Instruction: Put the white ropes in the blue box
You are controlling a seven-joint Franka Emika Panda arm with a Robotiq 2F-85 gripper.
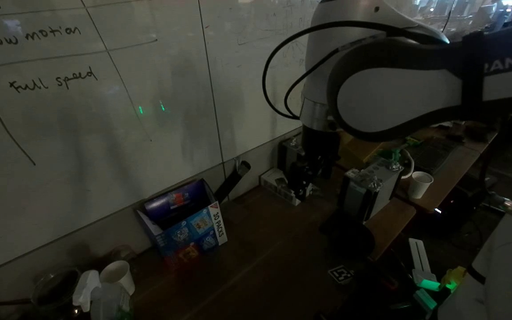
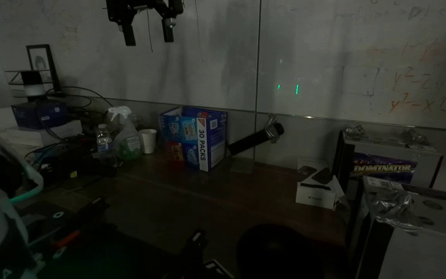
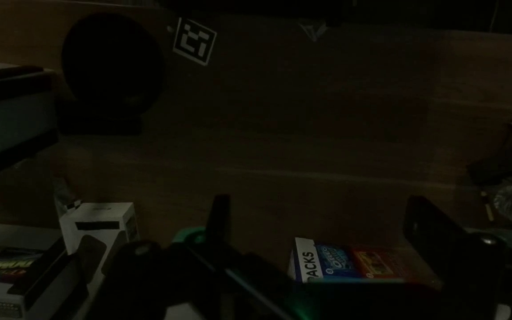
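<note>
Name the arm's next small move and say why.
I'd probably shift the jaws toward the blue box until the wrist view sees inside: its top is open but its interior is dark, and that view catches only part of its front. The jaws stand apart, and I can't make out white ropes anywhere.

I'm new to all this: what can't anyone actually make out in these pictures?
Bottom inside the blue 30 PACKS box: lost in shadow and behind its front wall in an exterior view; can't tell if anything lies there.
Round black object: too dark to identify in the wrist view.
Top-left writing on the whiteboard: cut off by an exterior view's top edge.
</note>
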